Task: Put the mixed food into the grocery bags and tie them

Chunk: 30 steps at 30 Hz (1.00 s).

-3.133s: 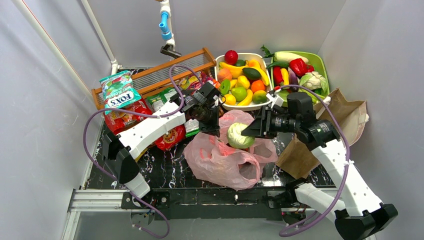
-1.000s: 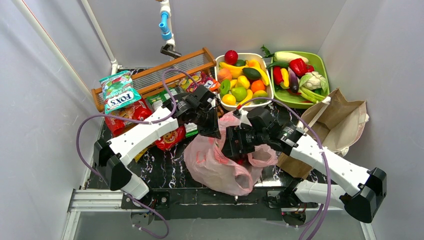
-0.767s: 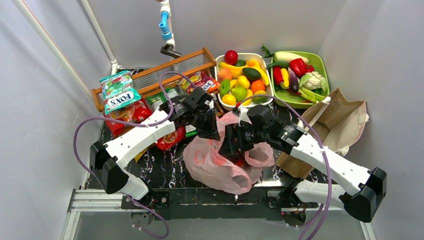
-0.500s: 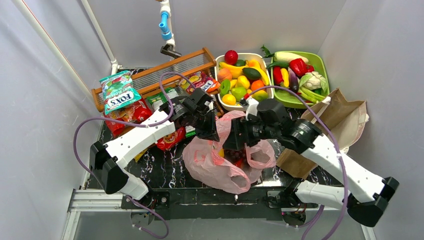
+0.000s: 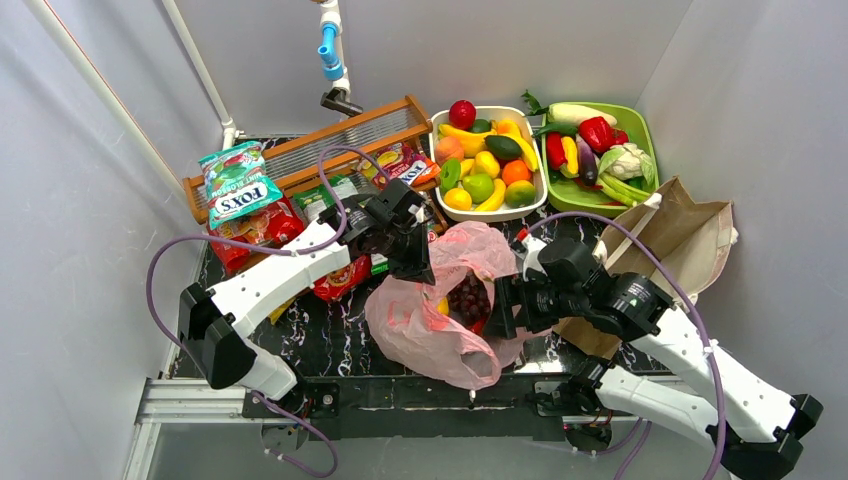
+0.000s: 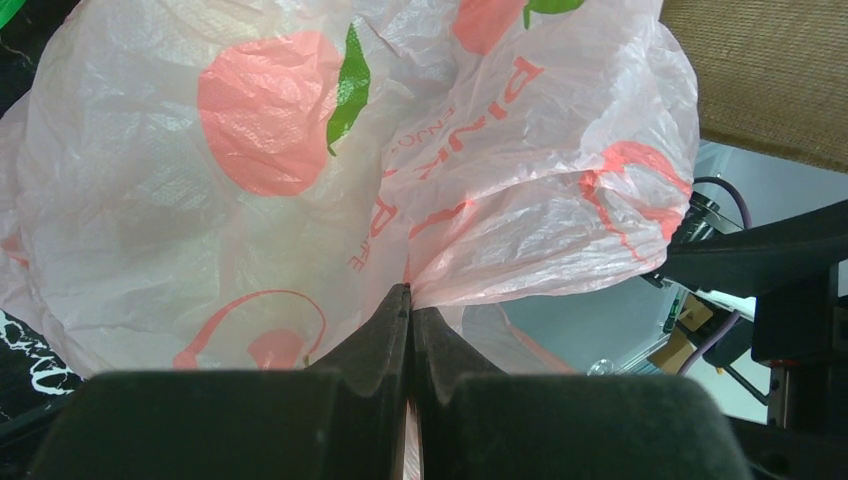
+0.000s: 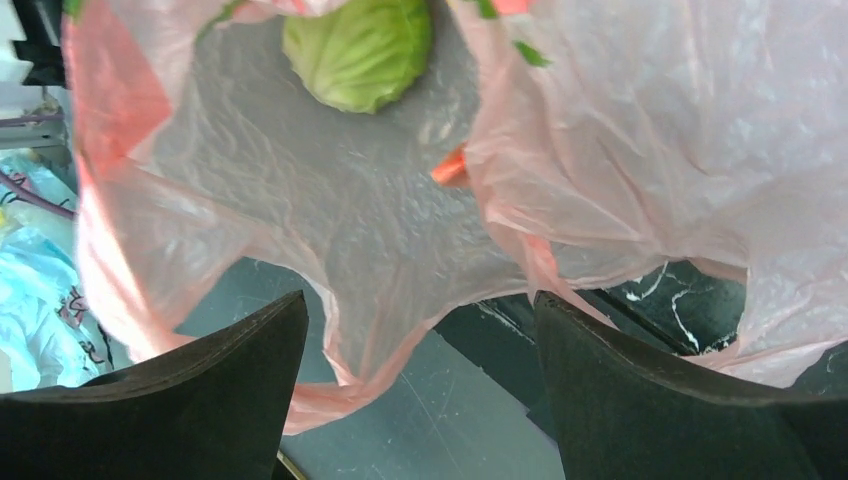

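Since about three seconds ago the green cabbage has left the right jaws. Back then they held it over the pink bag. Now it sits down among the pink plastic, seen only from the right wrist camera. The right jaws have also pulled back toward the right side of the bag. They stand wide apart with nothing between them, and the bag's thin edge hangs just in front of them.

The left jaws are pressed tight together on a fold of the pink bag (the fold is bunched up right at their tips). They lift that side of the bag a little, at the left side of its mouth.

The pink bag lies in the middle of the black desk, close to the near edge. Its mouth gapes upward. Dark purple grapes show inside it, with a small yellow piece beside them.

The brown paper bag lies by the right edge of the desk. The white basket full of toy fruit sits at the far edge. The green tray of toy vegetables is beside it, in the far right corner. Shiny snack packets lie piled near the far left corner, against a wooden rack.
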Tool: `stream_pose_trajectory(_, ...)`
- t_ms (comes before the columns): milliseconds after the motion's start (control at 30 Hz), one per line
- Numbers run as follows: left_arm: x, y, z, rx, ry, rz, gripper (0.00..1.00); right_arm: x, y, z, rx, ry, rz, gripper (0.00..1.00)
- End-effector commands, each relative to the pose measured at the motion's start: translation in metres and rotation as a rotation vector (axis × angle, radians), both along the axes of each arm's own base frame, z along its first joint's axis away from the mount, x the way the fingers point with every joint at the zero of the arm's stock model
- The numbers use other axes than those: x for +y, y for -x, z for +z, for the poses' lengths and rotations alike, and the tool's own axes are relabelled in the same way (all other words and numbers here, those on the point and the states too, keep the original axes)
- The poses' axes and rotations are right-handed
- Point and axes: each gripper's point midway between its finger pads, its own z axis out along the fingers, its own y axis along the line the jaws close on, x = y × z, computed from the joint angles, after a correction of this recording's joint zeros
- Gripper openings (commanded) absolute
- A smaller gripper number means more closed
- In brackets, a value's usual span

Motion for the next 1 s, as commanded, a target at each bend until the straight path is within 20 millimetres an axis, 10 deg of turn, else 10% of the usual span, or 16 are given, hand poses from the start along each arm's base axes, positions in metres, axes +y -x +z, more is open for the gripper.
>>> stream_pose_trajectory(0, 0.012, 0.006, 0.008, -0.017, 0.002, 0.024, 0.00, -0.007, 0.000, -0.011, 0.017, 0.027, -0.049, 0.88)
stream_pose_trajectory(433, 0.014, 0.005, 0.012, -0.025, 0.007, 0.030, 0.00, 0.004, -0.048, -0.041, -0.076, 0.127, -0.158, 0.90)
stream_pose_trajectory(800, 0.012, 0.002, 0.020, -0.041, 0.013, 0.036, 0.00, 0.030, -0.038, -0.053, -0.034, 0.024, -0.048, 0.62)
stream_pose_trajectory(967, 0.008, -0.002, 0.025, -0.049, 0.021, 0.035, 0.00, 0.037, -0.029, -0.053, -0.018, -0.001, 0.008, 0.74)
